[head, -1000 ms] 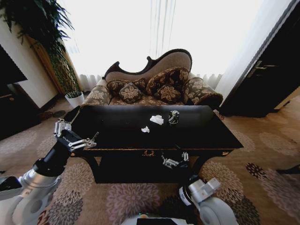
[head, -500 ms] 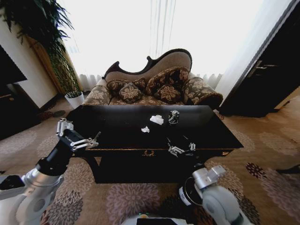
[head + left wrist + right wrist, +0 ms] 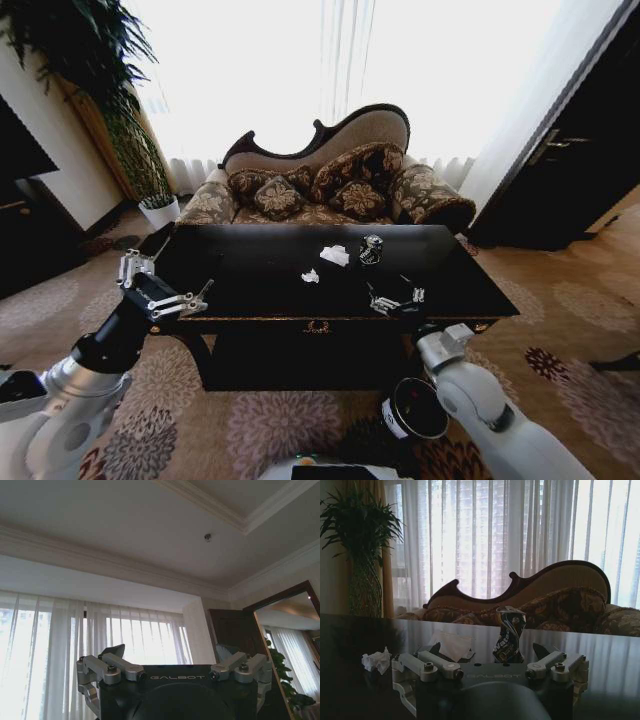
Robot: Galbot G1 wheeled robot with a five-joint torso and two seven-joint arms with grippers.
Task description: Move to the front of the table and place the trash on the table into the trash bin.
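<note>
Head view: right end effector (image 3: 396, 299) open over the worktop (image 3: 250, 285) front edge, just short of the can (image 3: 371, 249) and paper wads (image 3: 334, 256) mid-worktop. Left end effector (image 3: 160, 290) open, idling off the left edge. Right wrist view: the can (image 3: 509, 641) looks light, dented, probably slippery; its mid-body seems the spot to grab.

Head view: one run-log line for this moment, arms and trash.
right gripper: jaws open, over table near edge, short of can | left gripper: open, raised at table's left end | paper wads on table | bin on floor
</note>
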